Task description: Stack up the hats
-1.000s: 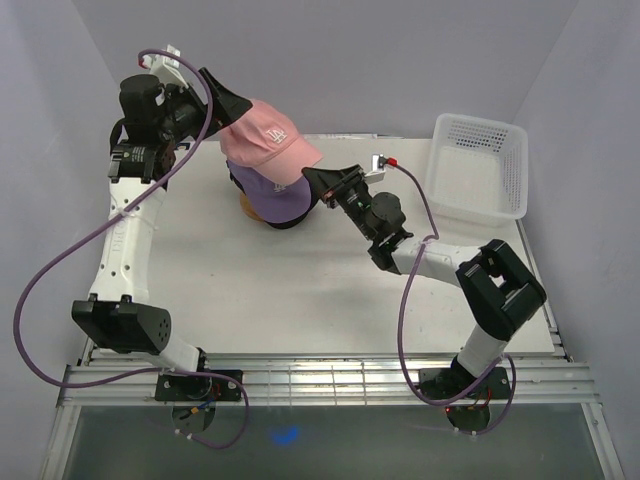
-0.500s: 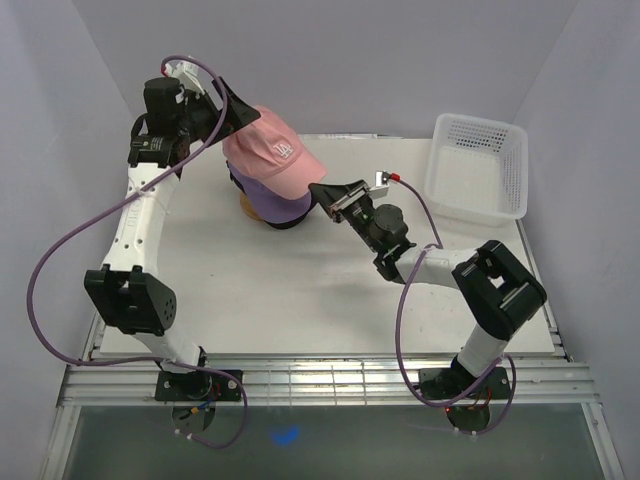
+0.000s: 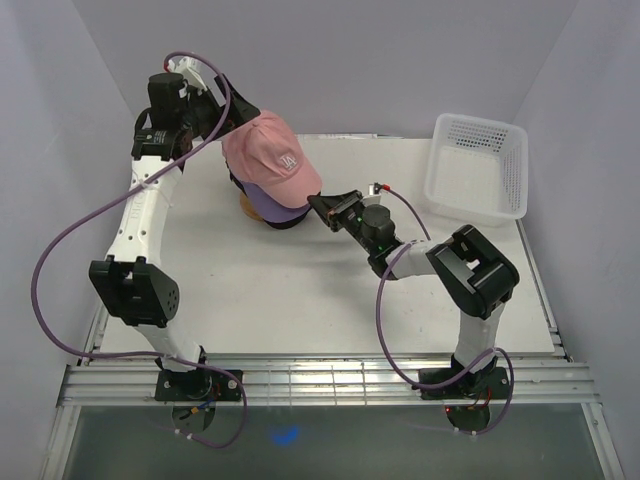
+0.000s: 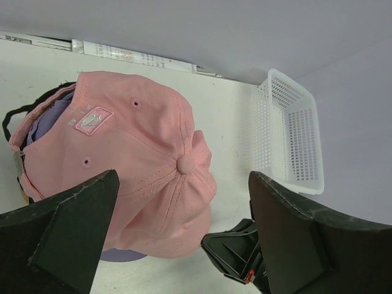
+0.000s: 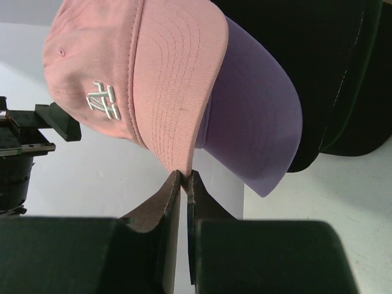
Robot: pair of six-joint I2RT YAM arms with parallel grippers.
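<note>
White embroidered logo on pink hat reads "LA".

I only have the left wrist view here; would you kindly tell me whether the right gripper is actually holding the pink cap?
Observer: Yes. In the right wrist view the right gripper is pinched shut on the front edge of the pink cap, at the tip of its brim.
Operator: Thank you. What lies lower in the pile?
Observer: At least one black cap. Its brim shows past the brim of the lavender cap, which sits directly under the pink one.
</note>
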